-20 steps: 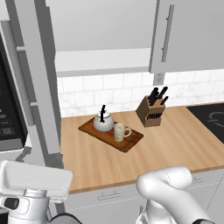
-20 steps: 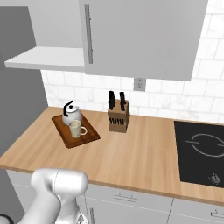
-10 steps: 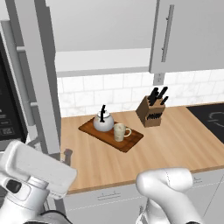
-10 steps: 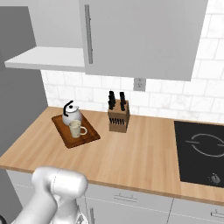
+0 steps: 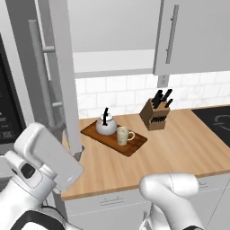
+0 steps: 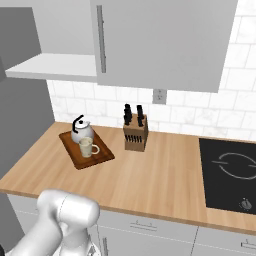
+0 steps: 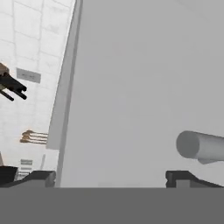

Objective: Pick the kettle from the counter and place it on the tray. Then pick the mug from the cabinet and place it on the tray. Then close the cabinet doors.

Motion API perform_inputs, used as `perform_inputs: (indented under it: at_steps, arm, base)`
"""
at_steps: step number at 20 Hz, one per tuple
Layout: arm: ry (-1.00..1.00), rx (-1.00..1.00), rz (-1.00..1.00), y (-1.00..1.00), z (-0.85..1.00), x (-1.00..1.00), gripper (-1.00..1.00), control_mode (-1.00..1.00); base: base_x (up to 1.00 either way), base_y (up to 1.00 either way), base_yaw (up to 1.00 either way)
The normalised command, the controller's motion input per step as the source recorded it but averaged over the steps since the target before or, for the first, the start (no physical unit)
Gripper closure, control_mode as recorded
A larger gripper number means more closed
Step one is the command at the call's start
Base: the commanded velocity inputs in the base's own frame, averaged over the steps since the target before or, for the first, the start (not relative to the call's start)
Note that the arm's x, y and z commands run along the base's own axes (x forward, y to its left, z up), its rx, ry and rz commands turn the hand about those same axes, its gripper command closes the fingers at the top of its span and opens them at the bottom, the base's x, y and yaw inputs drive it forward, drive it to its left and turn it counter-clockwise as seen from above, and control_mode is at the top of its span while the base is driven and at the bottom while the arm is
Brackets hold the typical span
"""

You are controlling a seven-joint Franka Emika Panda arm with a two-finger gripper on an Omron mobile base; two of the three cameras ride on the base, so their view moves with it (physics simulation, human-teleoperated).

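Beside the swung-out cabinet door (image 7: 144, 87), the hand (image 7: 111, 177) sits with fingers spread wide, gripping nothing.

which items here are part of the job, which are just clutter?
Job:
- kettle, on the tray
- mug, also on the tray
- counter
- cabinet, left door swung open, right door shut
- gripper, jaws open, close to a door panel and its bar handle

Clutter:
- knife block
- cooktop
- wall outlet
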Motion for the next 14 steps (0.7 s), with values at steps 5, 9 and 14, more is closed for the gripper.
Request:
perform_inputs:
  at_steps: [5,9,14]
  arm:
    - [-0.01,0.29,0.02,-0.64,0.31,0.52,-1.00,-1.00]
    - [0.00,0.30,0.05,-0.61,0.25,0.65,-1.00,-1.00]
    - [0.00,0.29,0.10,-0.51,0.14,0.79,-1.00,-1.00]
  base:
    - [0.00,0.00,0.00]
    - [0.00,0.00,0.00]
    - [0.00,0.00,0.00]
